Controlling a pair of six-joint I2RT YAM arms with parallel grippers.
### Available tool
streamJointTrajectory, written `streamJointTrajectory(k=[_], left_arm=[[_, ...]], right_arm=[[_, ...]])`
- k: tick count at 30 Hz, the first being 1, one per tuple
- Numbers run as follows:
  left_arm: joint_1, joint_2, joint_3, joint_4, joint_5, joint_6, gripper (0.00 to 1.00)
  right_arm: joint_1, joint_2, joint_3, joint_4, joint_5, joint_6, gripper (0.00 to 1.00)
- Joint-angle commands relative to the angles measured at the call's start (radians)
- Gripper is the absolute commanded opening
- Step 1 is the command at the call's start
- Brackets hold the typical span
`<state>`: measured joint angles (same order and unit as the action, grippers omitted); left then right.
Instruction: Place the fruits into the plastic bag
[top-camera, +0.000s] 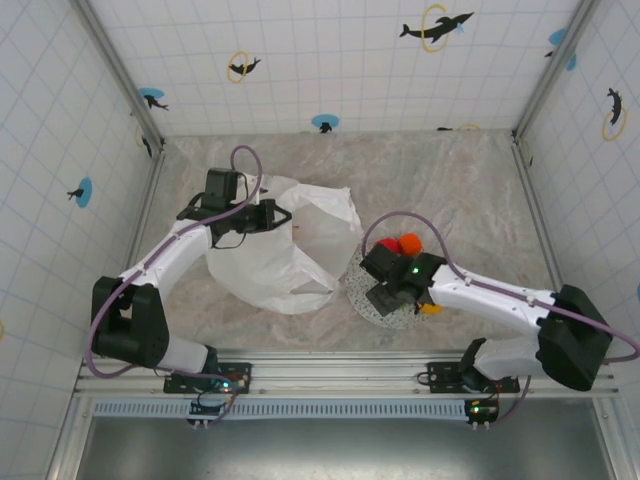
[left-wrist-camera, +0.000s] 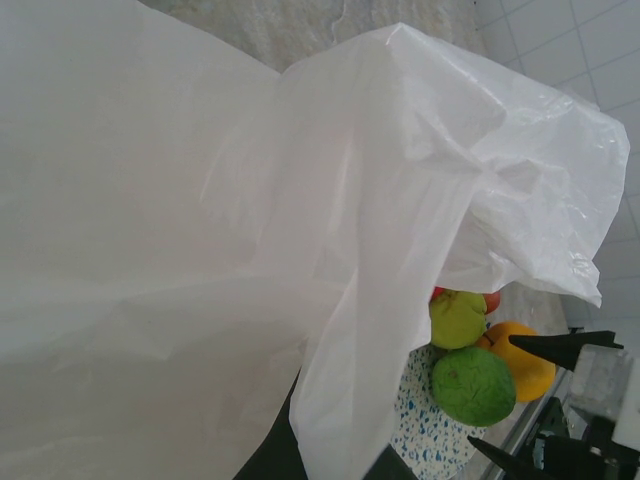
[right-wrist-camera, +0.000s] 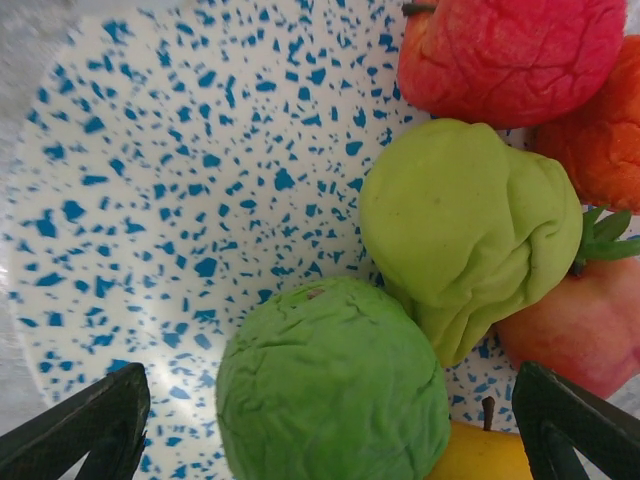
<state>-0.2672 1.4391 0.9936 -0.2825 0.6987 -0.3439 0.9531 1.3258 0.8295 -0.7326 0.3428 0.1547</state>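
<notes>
While my left gripper (top-camera: 274, 215) clenches the plastic bag (top-camera: 262, 268) at its 12 o'clock edge, my right gripper (right-wrist-camera: 328, 432) hangs wide open over the green apple (right-wrist-camera: 325, 370), pear (right-wrist-camera: 468, 222) touching at 1 o'clock.

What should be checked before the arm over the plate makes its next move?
1. Right fingers open: ok, they stand wide apart above the plate.
2. A fruit lined up between them: ok, the green apple sits between the two tips.
3. Room around that fruit: not ok, the pear lies right against it and may get nudged.
4. Left fingers gripping the plastic bag: ok, they are shut on its upper edge.
5. Bag mouth open wide enough to take a fruit: cannot tell, the folds hide the opening.
</notes>
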Motion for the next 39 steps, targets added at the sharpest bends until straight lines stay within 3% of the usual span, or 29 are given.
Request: streamJointTrajectory(k=[1, 15, 27, 34, 39], left_arm=[[0.005, -0.019, 0.000, -0.008, 0.003, 0.013, 0.00], [0.005, -0.012, 0.000, -0.007, 0.006, 0.011, 0.00], [0.005, -0.011, 0.002, -0.012, 0.001, 0.017, 0.00], [0.005, -0.019, 0.001, -0.008, 0.013, 0.016, 0.00], [0.005, -0.017, -0.001, -0.006, 0.027, 0.016, 0.00]], right_arm=[[-0.008, 0.054, 0.059, -0.077, 0.013, -0.070, 0.95], [-0.011, 0.165, 0.058, -0.056, 0.005, -0.126, 0.78], [-0.004, 0.067, 0.053, -0.010, -0.096, -0.127, 0.63], [-0.026, -0.138, -0.002, 0.282, -0.239, -0.138, 0.57], [-0.055, -0.157, -0.039, 0.508, -0.223, -0.148, 0.57]])
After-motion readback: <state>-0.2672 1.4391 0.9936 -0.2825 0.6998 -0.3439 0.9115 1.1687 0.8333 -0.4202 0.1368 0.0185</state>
